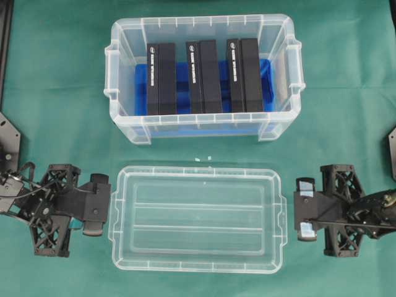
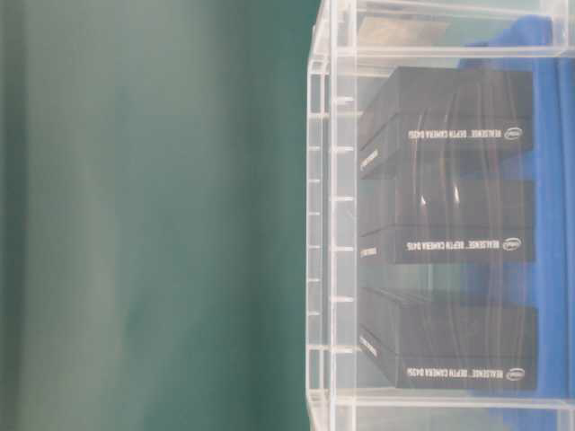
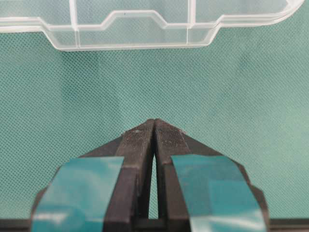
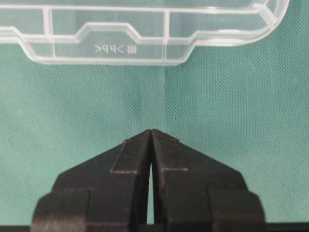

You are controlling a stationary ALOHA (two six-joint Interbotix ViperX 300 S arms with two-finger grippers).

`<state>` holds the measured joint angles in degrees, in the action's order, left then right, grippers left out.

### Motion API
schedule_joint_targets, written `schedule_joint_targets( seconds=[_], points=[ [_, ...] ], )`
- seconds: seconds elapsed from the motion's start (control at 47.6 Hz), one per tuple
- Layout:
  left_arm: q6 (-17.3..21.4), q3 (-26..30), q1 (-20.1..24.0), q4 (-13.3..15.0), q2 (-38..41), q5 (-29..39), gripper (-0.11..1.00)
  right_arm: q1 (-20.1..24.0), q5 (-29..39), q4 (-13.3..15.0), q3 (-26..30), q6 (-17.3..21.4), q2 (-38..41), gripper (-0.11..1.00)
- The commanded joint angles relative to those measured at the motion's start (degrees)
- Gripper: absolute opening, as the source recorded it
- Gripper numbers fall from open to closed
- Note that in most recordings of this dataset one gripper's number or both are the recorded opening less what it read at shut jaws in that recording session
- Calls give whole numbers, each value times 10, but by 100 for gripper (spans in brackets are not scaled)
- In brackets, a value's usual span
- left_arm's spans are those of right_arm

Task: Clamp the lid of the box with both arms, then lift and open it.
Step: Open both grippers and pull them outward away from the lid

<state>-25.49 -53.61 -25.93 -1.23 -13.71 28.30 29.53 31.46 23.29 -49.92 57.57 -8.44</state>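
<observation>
The clear lid (image 1: 197,218) lies flat on the green cloth in front of the box (image 1: 204,127), apart from it. The box stands open at the back, with blue lining and three black slabs inside; it also shows in the table-level view (image 2: 328,224). My left gripper (image 1: 105,212) is shut and empty, just off the lid's left end; its wrist view shows the lid's edge (image 3: 130,29) ahead of the closed tips (image 3: 154,123). My right gripper (image 1: 298,208) is shut and empty, just off the lid's right end; its wrist view shows the lid's edge (image 4: 125,43) beyond the tips (image 4: 152,131).
Green cloth (image 1: 55,93) covers the table. Black arm mounts sit at the left edge (image 1: 7,139) and right edge (image 1: 391,145). A small white speck (image 1: 198,159) lies between box and lid.
</observation>
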Motion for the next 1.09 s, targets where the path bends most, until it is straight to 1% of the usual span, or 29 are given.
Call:
schedule_joint_targets(
  seconds=[0.0, 0.294, 0.462, 0.588, 0.693, 0.883, 1.072],
  points=[
    [1, 17, -3, 1, -15, -2, 1, 3, 5, 3, 19, 0, -11, 0],
    [10, 62, -4, -3, -28, 4, 1, 4, 65, 7, 72, -4, -35, 0],
    [10, 101, -4, -4, -43, 29, 1, 7, 108, 14, 105, -4, -54, 0],
    [12, 133, -6, -10, -62, 47, 1, 11, 120, 14, 129, -4, -68, 0],
    [32, 153, -7, -10, -73, 50, 1, 18, 127, 17, 151, -7, -77, 0],
    [80, 179, -7, -10, -80, 52, 1, 28, 153, 37, 179, -8, -87, 0],
    [86, 187, -5, -11, -80, 56, 1, 28, 156, 57, 182, -8, -88, 0]
  ],
)
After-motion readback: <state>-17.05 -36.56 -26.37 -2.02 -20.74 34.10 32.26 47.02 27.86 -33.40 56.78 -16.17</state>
